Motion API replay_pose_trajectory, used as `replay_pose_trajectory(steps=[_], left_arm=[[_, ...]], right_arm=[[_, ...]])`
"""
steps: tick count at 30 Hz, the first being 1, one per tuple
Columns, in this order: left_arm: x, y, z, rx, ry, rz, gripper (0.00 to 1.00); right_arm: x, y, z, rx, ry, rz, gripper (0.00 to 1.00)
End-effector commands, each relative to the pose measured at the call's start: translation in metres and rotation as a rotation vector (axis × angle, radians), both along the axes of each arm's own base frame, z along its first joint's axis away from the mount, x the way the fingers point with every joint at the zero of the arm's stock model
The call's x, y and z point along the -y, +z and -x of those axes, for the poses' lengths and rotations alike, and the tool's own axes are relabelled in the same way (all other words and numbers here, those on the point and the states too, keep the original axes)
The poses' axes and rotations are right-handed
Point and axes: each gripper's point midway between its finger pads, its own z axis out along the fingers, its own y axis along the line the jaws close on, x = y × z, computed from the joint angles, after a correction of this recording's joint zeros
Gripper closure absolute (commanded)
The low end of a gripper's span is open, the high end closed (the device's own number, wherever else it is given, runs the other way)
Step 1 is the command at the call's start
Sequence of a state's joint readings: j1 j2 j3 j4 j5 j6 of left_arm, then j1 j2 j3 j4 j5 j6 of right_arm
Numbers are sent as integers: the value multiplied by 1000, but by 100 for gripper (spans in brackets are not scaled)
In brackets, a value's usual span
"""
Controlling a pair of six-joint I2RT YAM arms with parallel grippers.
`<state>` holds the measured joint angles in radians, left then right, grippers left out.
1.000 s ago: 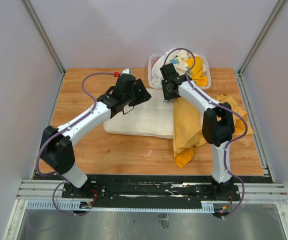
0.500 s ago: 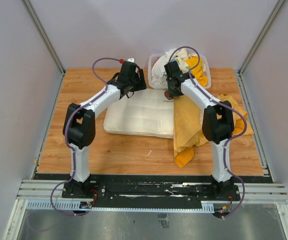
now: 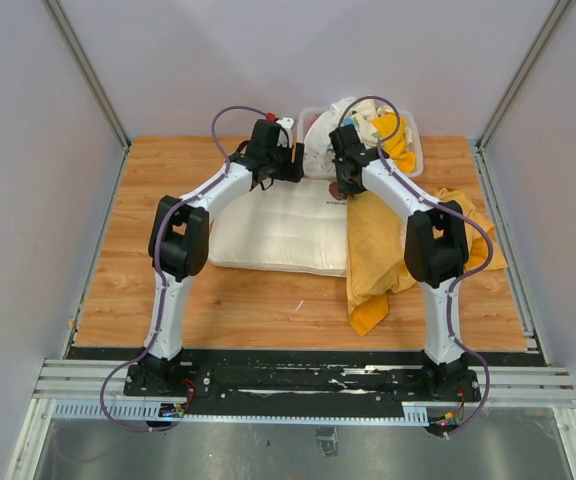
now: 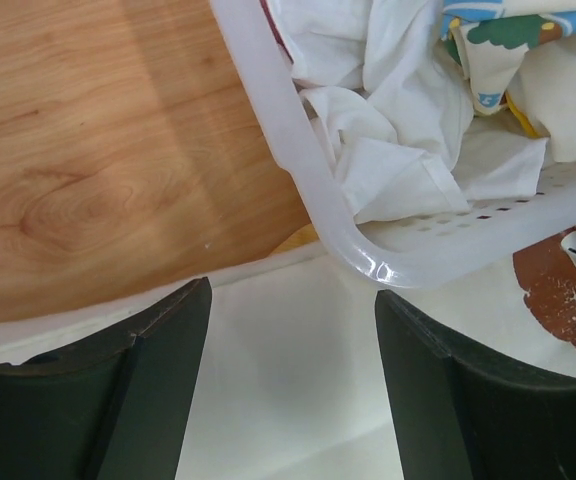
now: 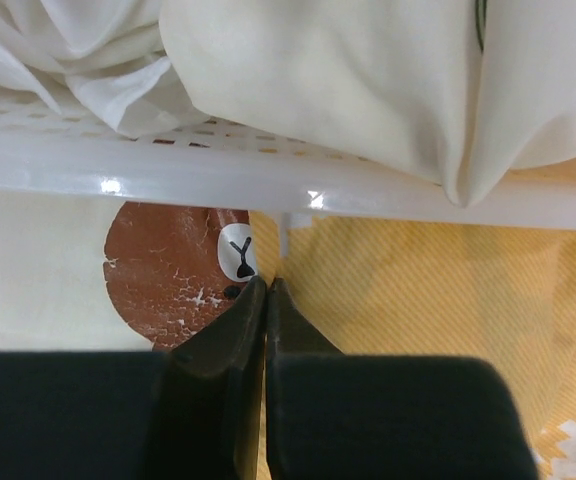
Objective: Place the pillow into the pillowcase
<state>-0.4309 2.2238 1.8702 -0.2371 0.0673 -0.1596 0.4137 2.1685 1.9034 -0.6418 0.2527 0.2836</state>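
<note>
Lying flat, the plump rectangular pillow [image 3: 278, 232] meets crumpled pillowcase [image 3: 376, 258].

Plastic basket [image 4: 303, 170] holds crumpled cloths [image 4: 393, 120] on table [image 4: 88, 150].

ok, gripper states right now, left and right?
Left gripper: open, holding nothing, over the cream-white soft pillow.
Right gripper: shut at the orange-yellow fabric pillowcase edge; whether cloth is pinched cannot be told.

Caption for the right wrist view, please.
Right gripper shut where the pillow meets the pillowcase, beside the bear face, near the basket rim.
</note>
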Motion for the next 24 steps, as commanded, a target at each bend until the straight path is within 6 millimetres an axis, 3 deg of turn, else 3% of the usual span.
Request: replay_pose_trajectory(steps=[1,4,11,16,21,24], left_arm=[[10,2,-11,57,-126,-50,29],[8,-17,-4,13,-144,-68,29],[3,-32,44,-45,-190,-16,30],[1,-47,80,-97,-243,9,35],[3,-50,99,-124,-284,43,49],[8,-49,102,-137,-307,67,66]], right_arm=[[-4,-10,25,-87,18,-77,99],[-17,-13,37,-120,65,-122,99],[-42,-15,58,-148,151,-159,99],[-55,-17,62,-159,182,-167,99],[-62,-7,59,-144,196,-160,99],[-63,-5,58,-138,195,-158,99]])
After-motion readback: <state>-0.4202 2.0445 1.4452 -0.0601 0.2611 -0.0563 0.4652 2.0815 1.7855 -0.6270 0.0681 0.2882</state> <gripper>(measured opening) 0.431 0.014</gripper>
